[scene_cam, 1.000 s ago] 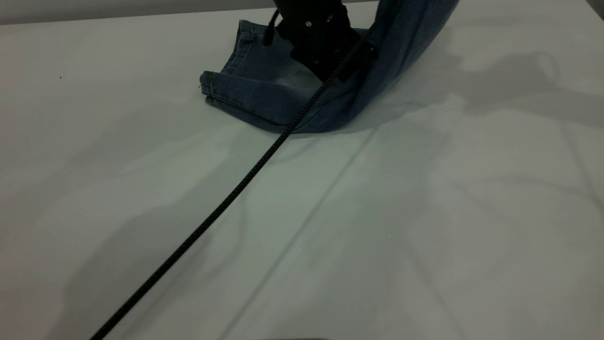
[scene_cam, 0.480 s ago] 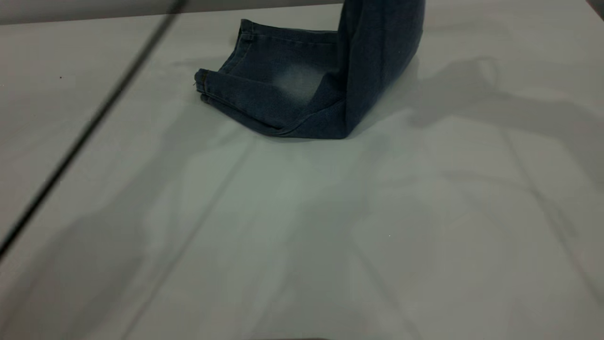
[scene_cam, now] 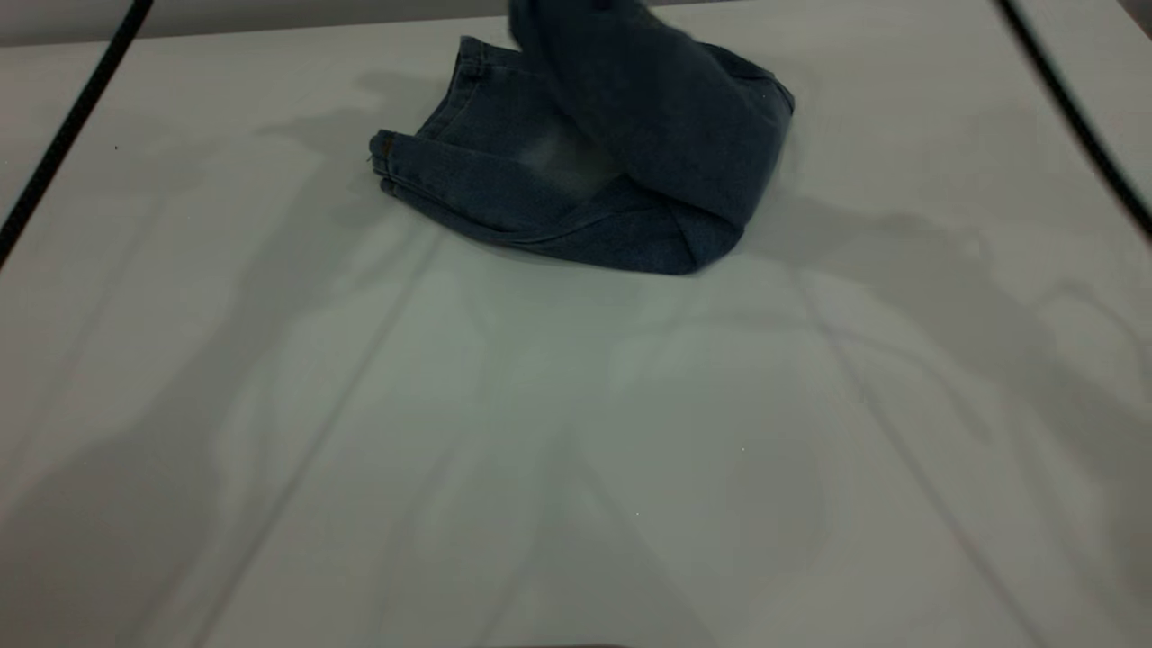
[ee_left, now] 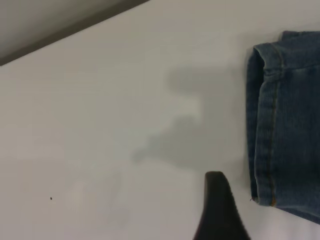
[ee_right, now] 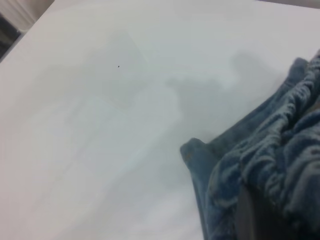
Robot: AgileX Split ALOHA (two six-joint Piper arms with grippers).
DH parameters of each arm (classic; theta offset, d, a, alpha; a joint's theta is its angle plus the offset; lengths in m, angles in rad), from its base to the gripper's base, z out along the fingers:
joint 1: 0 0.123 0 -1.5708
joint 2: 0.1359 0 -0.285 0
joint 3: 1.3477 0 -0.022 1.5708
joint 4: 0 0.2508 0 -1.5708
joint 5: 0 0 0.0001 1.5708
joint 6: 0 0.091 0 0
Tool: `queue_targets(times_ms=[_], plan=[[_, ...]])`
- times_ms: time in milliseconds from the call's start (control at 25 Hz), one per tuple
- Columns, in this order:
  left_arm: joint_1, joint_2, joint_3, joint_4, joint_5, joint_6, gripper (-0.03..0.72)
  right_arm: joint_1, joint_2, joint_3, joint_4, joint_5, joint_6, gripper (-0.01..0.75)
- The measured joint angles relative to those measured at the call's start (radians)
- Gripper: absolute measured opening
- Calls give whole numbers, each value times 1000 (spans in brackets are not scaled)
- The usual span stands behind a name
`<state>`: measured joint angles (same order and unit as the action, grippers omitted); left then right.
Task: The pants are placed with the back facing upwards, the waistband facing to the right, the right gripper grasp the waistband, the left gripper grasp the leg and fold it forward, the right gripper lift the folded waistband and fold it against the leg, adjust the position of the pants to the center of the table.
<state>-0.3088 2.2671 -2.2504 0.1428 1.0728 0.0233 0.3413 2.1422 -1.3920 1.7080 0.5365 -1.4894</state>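
Step in hand: second fold, judged; the gathered waistband [ee_right: 280, 150] is raised and arches over the hem end of the pants [scene_cam: 576, 171].
Pants: far middle of the table [scene_cam: 576, 450], doubled lengthwise, hem cuffs toward the left arm's side; the upper part curves over toward them, not yet flat.
Right gripper: seen only as a grey edge [ee_right: 247, 215] among bunched denim in the right wrist view; it appears to carry the waistband, though how wide its claw stands cannot be told.
Left gripper: one black fingertip [ee_left: 217, 207] shows in the left wrist view, just beside the cuffs and clear of the cloth, holding nothing visible; its opening cannot be told.
Next move, judged: lower the waistband onto the cuffs, edges aligned, then let go.
Containers: none in view.
Cables: dark lines [scene_cam: 63, 135] cross the exterior view's upper corners.
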Motion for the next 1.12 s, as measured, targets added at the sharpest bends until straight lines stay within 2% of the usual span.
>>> queue_targets(times_ms=[160,280,400,560,640,800,1040,1120], plan=[[0,0,0,-3,0,0,440,42,64,-16,77,-17,-73,94],[0,0,0,-8,5,-1,440,49,115,-42,85,-6,-53,164],[0,0,0,-27,20,16,440,49,148,-63,88,6,16,324],[0,0,-1,-70,72,126,440,46,148,-79,87,20,66,570],[-1,0,-1,-107,98,204,440,29,139,-81,70,26,93,648],[-17,13,-1,-191,100,411,440,-52,93,-81,-41,33,213,664],[-70,130,-2,-253,100,827,440,-236,40,-82,-369,73,496,590],[-86,181,-2,-252,100,974,440,-270,40,-82,-474,102,570,583]])
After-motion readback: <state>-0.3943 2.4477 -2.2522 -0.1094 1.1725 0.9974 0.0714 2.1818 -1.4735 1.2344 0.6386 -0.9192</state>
